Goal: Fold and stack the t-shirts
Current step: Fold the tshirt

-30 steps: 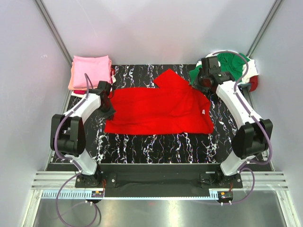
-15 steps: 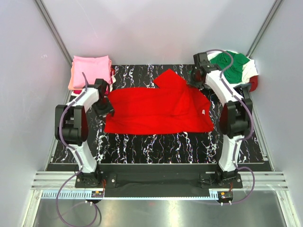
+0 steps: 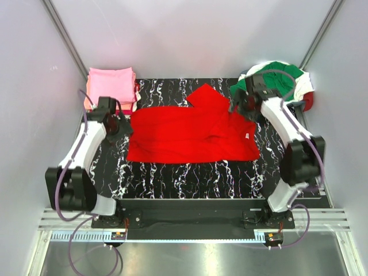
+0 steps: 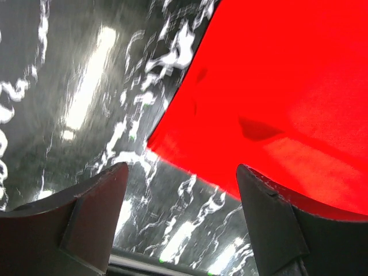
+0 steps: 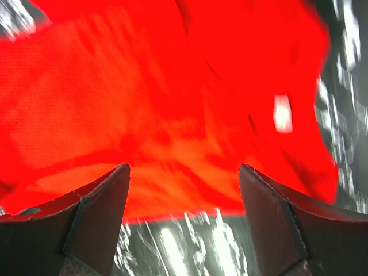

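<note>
At centre of table (image 3: 190,172): bright red t-shirt (image 3: 192,132), lying mostly flat. Left gripper (image 3: 117,123), right gripper (image 3: 240,107): jaws apart, empty, at its left and right ends. Advice: pinch matching edges, lift evenly.

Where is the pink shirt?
In the top view, the pink shirt lies folded at the far left corner of the table, just behind the left hand and left of the red shirt.

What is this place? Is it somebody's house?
Probably a robot lab booth, not a house: plain white walls box in a black marbled table, with two robot arms bolted on.
</note>
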Available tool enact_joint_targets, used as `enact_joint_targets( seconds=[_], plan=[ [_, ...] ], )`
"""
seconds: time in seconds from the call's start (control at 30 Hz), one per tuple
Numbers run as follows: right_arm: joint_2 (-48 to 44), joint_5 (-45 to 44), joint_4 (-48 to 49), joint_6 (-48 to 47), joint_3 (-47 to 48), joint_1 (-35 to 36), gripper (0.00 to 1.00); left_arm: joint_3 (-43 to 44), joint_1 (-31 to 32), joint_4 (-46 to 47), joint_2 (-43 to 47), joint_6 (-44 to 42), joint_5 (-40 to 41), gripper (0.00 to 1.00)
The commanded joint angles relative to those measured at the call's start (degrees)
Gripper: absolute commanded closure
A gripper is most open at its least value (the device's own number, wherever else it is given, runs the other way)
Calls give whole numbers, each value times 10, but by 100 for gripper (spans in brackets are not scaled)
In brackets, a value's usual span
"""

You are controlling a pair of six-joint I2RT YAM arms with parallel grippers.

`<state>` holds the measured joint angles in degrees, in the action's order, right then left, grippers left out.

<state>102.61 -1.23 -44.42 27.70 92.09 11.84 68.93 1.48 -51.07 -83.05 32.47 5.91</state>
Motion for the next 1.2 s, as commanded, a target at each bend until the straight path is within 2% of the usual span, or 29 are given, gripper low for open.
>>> enact_joint_targets(
  seconds=[0.0,0.03,0.13,0.2,0.4,0.6,0.67,0.7,0.73,0.8,0.83,0.87,0.9,1.03,1.17],
  plan=[
    [-109,20,39,49,-130,-2,17,-106,5,53,41,11,-45,18],
    [-125,19,43,55,-188,-11,18,-126,5,63,50,21,-48,18],
    [-167,32,66,71,-279,-37,19,-180,5,105,68,31,-50,18],
    [-173,40,66,68,-310,-70,21,-199,5,128,55,39,-55,18],
    [-148,56,95,71,-359,-95,25,-226,5,191,10,51,-53,22],
    [-110,63,136,73,-390,-104,37,-217,5,230,-24,53,-36,25],
    [-103,57,138,74,-394,-105,43,-206,5,234,-47,53,-34,35],
    [-101,55,144,75,-400,-105,45,-203,5,236,-54,54,-34,43],
    [-96,50,147,75,-403,-106,48,-201,5,240,-65,54,-35,67],
    [-90,50,159,73,-414,-108,65,-193,5,240,-73,54,-34,95],
    [-85,51,162,75,-417,-110,75,-187,5,234,-72,53,-32,100],
    [-86,53,166,75,-421,-110,83,-182,6,216,-66,53,-29,100],
    [-87,53,165,75,-423,-113,100,-171,6,202,-56,54,-20,100],
    [-177,17,145,88,-424,-113,100,-122,5,110,56,46,25,100],
    [-243,-37,91,89,-405,-113,100,-128,3,30,149,65,78,100]
  ],
)
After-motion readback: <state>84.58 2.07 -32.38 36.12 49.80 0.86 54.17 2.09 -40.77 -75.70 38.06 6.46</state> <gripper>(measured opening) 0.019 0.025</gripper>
